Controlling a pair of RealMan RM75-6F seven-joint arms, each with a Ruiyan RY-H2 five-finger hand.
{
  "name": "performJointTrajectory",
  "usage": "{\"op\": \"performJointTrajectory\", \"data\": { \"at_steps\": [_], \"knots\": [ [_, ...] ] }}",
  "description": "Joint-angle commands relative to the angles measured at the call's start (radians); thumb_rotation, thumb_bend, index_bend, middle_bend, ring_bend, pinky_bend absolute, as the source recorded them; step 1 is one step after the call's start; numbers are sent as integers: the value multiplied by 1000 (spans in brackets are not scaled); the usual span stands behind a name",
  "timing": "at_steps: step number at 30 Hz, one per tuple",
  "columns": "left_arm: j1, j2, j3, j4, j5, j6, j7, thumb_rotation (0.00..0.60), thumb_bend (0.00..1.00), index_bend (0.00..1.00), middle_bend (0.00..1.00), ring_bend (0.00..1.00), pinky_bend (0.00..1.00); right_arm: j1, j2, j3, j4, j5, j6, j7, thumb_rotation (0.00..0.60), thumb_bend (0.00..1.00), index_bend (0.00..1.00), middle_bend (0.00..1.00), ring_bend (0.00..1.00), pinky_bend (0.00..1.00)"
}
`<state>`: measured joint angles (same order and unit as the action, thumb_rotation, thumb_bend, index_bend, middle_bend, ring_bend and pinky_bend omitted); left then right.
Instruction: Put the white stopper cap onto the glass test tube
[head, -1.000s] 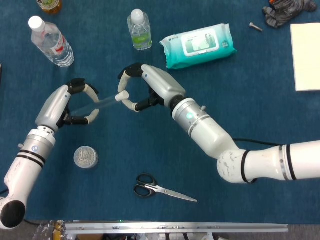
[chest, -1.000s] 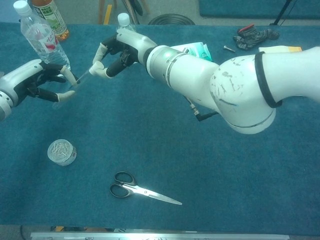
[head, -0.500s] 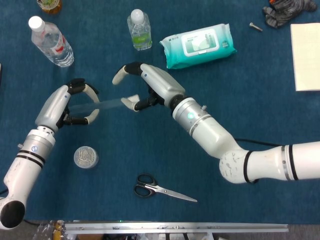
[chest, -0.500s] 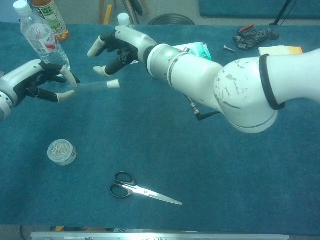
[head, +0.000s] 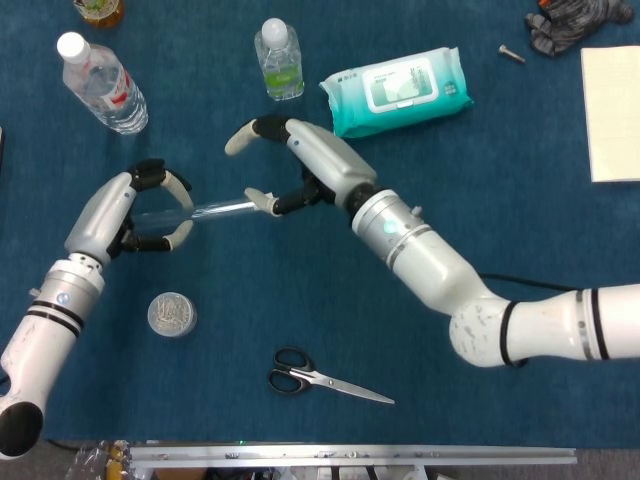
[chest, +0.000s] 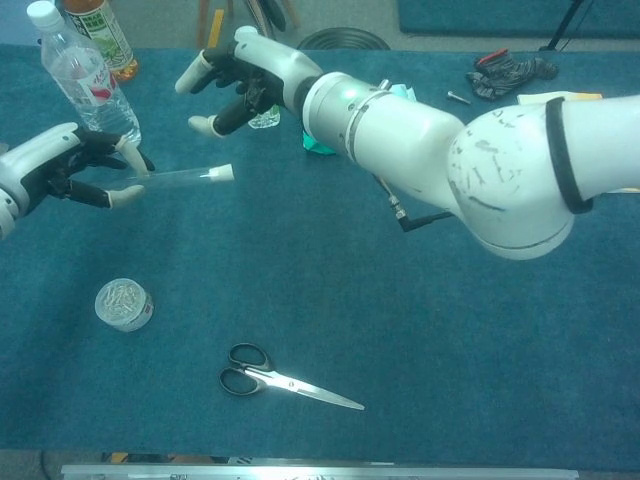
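Your right robot hand (chest: 232, 82) is up above the blue desk (head: 480, 150) with fingers spread wide, gripping nothing. Your left robot hand (head: 140, 210) pinches the glass test tube (chest: 175, 177), which lies roughly level with its capped end aimed toward that open hand. The chest view shows the white stopper cap (chest: 221, 173) clearly seated; from the head view it's hidden behind a fingertip.

Your surface (head: 520, 180): blue cloth. On it you have scissors (head: 325, 380), round tin (head: 171, 314), wipes pack (head: 398, 90), two water bottles (head: 100, 82) (head: 279, 60), gloves (head: 575, 24), bolt (head: 512, 54), yellow pad (head: 612, 112).
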<state>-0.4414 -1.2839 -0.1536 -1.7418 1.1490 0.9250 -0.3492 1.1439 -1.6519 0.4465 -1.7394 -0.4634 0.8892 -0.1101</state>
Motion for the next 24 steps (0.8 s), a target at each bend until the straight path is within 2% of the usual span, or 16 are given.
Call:
{"op": "performJointTrajectory", "data": {
  "at_steps": [1,13,19,24],
  "knots": [
    [2,8,12,22,33,-11,-21,600,327,639,323,102,144,-16,33,-1,-32,-17,13,-6,600,291,339,243,114,93],
    [-19,-24,80,160,201,-51,-87,600,326,643,323,101,144,-91,198,-17,-186,-88,27,-1,600,291,339,243,114,93],
    [-29,-80,100,245,228,-62,-118,600,327,646,323,100,145,-124,253,-29,-208,-111,27,20,600,290,339,242,114,93],
    [-39,-133,110,325,239,-62,-92,600,326,647,323,100,144,-145,283,-34,-213,-128,16,46,600,290,339,242,114,93]
  ]
}}
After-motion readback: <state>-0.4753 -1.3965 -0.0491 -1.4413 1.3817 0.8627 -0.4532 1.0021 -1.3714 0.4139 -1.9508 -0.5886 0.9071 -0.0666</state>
